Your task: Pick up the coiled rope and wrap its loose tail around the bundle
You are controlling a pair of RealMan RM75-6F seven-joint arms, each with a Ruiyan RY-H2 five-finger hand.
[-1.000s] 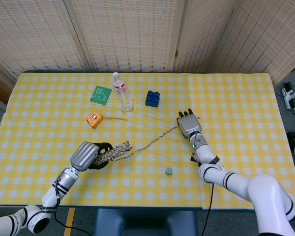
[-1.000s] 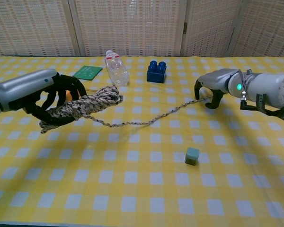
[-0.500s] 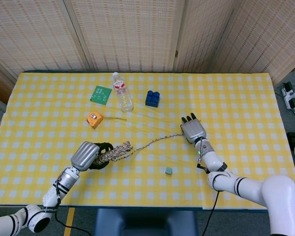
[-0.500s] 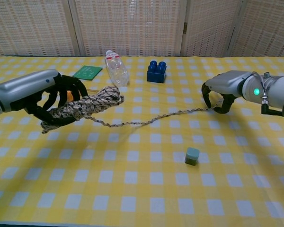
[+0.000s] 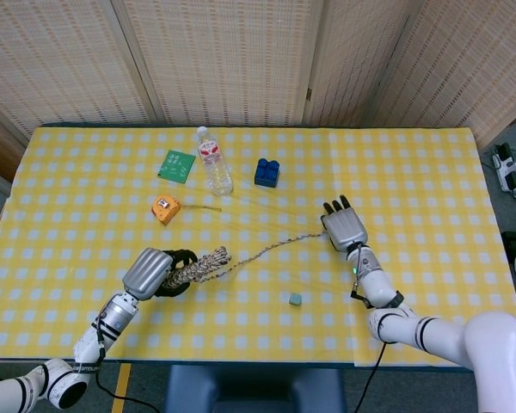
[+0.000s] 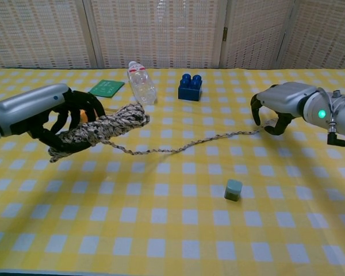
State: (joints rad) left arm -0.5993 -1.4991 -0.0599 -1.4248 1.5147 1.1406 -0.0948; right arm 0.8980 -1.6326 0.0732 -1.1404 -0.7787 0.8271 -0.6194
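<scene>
Since the earlier frame our right hand (image 6: 279, 109) has drawn the loose tail (image 6: 184, 148) further right, fingers pinching its end, our left hand (image 6: 57, 118) gripping the coiled rope (image 6: 100, 129) at mid-left, above the table (image 6: 172, 230).

Left hand (image 6: 57, 118): back covered by a smooth silver-grey shell; fingers (image 6: 83, 106) are black, slender and segmented. The left forearm (image 5: 112, 320) is a silver cylinder with black bands, joined to a white glossy arm link near the lower frame edge.

Right hand (image 6: 279, 106): same silver-grey shell over the back, with dark fingers (image 6: 256, 110) beneath it. A green indicator light (image 6: 321, 114) glows at the wrist, beside a short protruding stud. A thin black cable (image 5: 367, 348) runs along the right forearm. The upper arm link is white with black ring bands.
</scene>
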